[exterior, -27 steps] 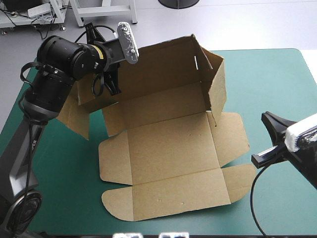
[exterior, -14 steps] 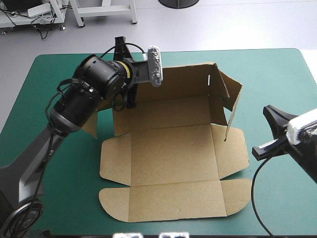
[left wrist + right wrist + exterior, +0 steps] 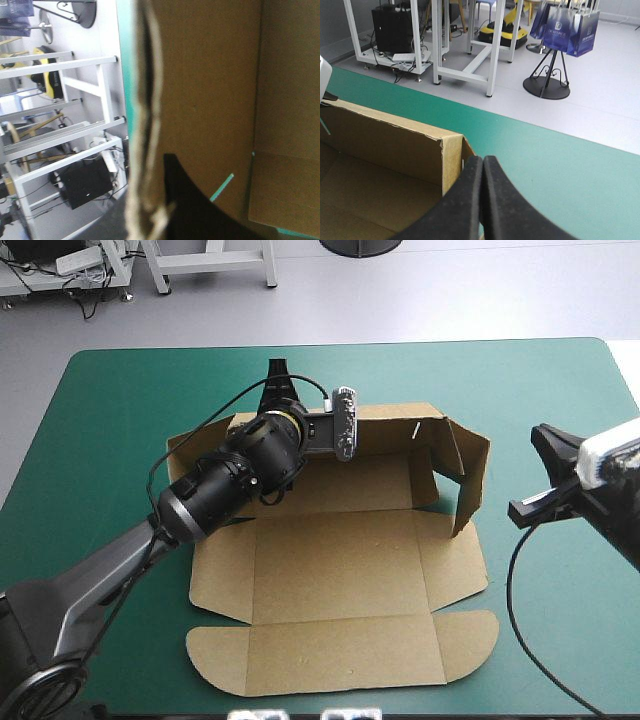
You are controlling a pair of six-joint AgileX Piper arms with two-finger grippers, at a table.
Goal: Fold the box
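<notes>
Left margin: bare teal-green cover [image 3: 110,410] lay open beside the box, giving that arm room to swing.
Left gripper: the left gripper [image 3: 150,172] was clamped on the top edge of the back wall [image 3: 400,430], the board pinched between its black fingers.
Box: the brown box [image 3: 340,560] sat mid-table, base flat and back wall raised toward the far edge.
Front flaps: the front flaps [image 3: 340,660] lay flat, close to the near edge.
Handling: it looked light and stiff, and would likely bend only along its creases. Free edges near a fold looked the best hold.
Side wall: the side wall [image 3: 470,475] stood raised on the right, seemingly untucked.
Right gripper: the right gripper [image 3: 482,162] was closed on nothing, near that wall's outer corner.
Right margin: the cover was clear to the table edge.
</notes>
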